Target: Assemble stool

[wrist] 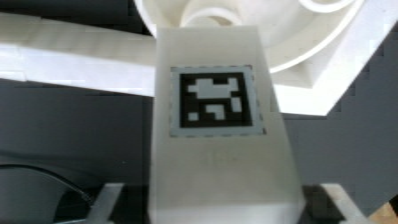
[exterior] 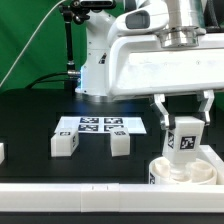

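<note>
My gripper [exterior: 183, 120] is shut on a white block leg [exterior: 183, 136] of the stool and holds it upright, its tag facing the exterior camera. The leg's lower end stands just over, or on, the thick round seat [exterior: 187, 173] at the exterior view's lower right; I cannot tell whether they touch. In the wrist view the leg [wrist: 217, 150] fills the middle between the two fingers [wrist: 118, 204], and part of the seat [wrist: 267, 18] shows beyond its far end. Two more legs [exterior: 65, 143] [exterior: 120, 143] lie on the black table.
The marker board [exterior: 100, 125] lies flat behind the two loose legs. A long white border rail [exterior: 70, 198] runs along the front edge. Another white part [exterior: 2, 152] shows at the exterior view's left edge. The robot's base [exterior: 95, 60] stands behind.
</note>
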